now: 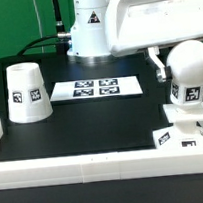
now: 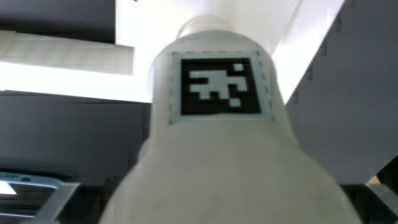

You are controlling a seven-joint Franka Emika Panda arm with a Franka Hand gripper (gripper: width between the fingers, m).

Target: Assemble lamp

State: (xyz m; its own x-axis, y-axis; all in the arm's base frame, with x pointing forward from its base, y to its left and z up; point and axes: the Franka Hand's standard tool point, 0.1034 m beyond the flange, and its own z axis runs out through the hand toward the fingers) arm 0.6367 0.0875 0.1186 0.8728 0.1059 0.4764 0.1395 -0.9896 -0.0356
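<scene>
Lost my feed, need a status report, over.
Gripper at bulb, closure unclear. Bulb upright over base, seating unclear. Shade apart, exterior view's left. No obstruction seen.

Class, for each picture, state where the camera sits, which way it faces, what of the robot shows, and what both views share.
Exterior view: off the arm, looking across the black table towards the robot's white pedestal; arm and gripper show on the exterior view's right.
Wrist view: on the wrist, looking very closely at the matte white ball-shaped bulb; the gripper's fingers show at the bottom left and right edges.
Shared: the bulb and its black-white square tag.
</scene>
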